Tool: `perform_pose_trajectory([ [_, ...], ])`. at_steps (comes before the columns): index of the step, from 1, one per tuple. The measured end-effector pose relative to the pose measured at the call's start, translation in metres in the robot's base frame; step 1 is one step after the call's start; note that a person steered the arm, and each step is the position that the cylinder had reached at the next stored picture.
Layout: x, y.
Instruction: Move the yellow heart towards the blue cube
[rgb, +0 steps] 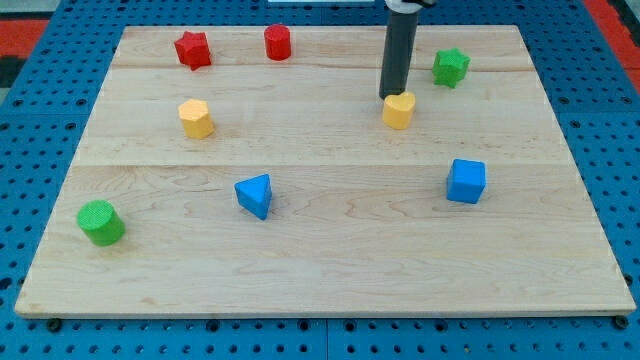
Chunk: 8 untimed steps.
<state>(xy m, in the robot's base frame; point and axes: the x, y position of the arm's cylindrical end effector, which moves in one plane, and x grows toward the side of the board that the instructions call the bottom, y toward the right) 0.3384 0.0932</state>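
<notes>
Currently, my tip (388, 97) is set against yellow heart (399, 110) at its 10 o'clock edge, upper right of desk (330, 240). Blue cube (466, 181) is seen at 5 o'clock from heart, well apart. No gripper is fitted; nothing is held. Push toward 5 o'clock is judged suitable.

your tabletop (330, 270): pale wood. on it, red star (192, 49) and red cylinder (277, 42) along the view's top, green star (450, 67) top right, yellow heart (399, 110) near it, yellow hexagon (196, 118) left, blue triangle (255, 194) centre-left, blue cube (466, 181) right, green cylinder (101, 222) bottom left. my tip (389, 97) touches the heart's upper left.
</notes>
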Motion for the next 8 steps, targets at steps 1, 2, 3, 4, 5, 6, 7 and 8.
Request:
perform_pose_trajectory([
  [1, 0.01, 0.003],
  [2, 0.009, -0.026],
  [3, 0.012, -0.032],
  [4, 0.019, -0.032],
  [5, 0.022, -0.03],
  [6, 0.029, -0.015],
  [7, 0.033, -0.005],
  [8, 0.037, 0.013],
])
